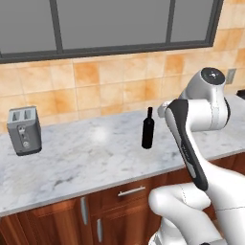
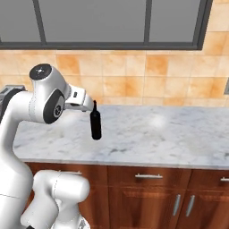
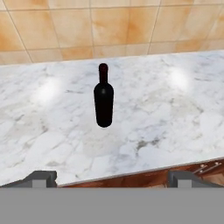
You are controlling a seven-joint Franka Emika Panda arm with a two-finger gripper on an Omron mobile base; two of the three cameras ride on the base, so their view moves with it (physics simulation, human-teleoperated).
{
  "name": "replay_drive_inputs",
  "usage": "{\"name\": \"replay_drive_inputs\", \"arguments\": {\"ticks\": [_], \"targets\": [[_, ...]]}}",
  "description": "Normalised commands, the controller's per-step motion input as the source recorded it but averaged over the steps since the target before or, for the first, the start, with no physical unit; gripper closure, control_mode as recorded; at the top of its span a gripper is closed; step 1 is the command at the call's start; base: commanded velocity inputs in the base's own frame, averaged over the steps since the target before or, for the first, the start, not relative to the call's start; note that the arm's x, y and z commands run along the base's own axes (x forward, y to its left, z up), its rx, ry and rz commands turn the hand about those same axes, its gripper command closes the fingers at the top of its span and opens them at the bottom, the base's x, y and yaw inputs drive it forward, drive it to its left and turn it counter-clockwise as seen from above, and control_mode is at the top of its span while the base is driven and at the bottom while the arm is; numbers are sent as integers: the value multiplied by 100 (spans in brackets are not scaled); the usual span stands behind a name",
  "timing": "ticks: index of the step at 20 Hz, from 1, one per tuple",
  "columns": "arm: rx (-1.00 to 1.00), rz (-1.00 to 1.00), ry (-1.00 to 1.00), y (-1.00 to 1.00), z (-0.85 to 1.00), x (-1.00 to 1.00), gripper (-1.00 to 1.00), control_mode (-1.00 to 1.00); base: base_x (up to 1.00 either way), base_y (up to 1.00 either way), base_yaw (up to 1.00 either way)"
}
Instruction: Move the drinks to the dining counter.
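A tall, near-black wine bottle (image 1: 148,131) (image 2: 95,123) stands upright on the white-grey marble counter (image 1: 86,153), about midway between its front edge and the tiled wall. In the hand view the bottle (image 3: 103,103) is straight ahead, upright, well beyond the fingertips. My gripper (image 3: 113,178) is open, its two dark tips far apart with nothing between them, hovering over the counter's front edge. From the right base view my white hand (image 2: 79,100) is just left of the bottle at neck height. The dining counter is out of view.
A grey toaster (image 1: 24,130) sits at the counter's left end. Wooden cabinets with metal handles (image 2: 147,175) run under the counter. An orange tiled wall (image 3: 113,26) and a dark-framed window (image 1: 110,28) close the back.
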Motion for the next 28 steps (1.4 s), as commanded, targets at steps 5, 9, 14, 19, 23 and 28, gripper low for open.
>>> {"name": "replay_drive_inputs", "arguments": {"ticks": [5,9,14,19,23,28], "targets": [[0,0,0,0,0,0,-100,100,18,0,0],[0,0,1,0,-11,9,-100,-100,0,0,0],[0,0,0,1,-37,36,-100,-100,0,0,0],[0,0,0,2,-33,52,-100,-100,0,0,0],[0,0,0,0,-10,30,-100,-100,0,0,0],[0,0,0,0,-6,28,-100,-100,0,0,0]]}}
